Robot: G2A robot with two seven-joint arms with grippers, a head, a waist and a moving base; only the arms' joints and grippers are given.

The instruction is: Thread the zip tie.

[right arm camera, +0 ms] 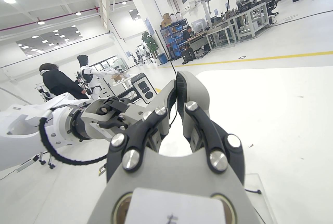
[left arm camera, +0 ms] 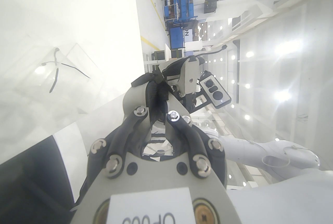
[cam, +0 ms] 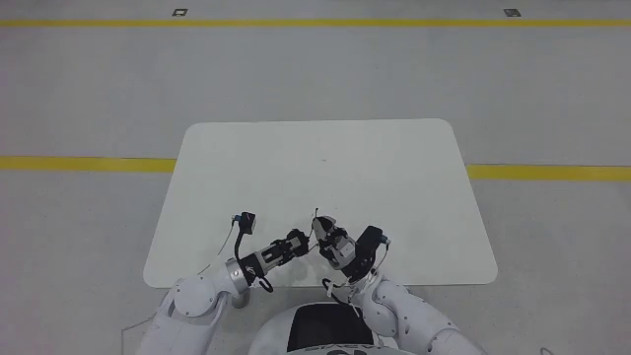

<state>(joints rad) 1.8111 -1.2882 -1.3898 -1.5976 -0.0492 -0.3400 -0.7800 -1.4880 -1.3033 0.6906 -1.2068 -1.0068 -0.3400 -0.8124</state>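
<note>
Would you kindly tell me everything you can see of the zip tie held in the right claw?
The zip tie is a thin black strap, plastic by its look. The right claw is shut on it, pinching it partway along. One stretch stands up past the claw's tip with a slight bend; the rest hangs down inside the claw. From above it shows as a fine dark line over the near part of the white table, held in the air rather than lying on it.
</note>
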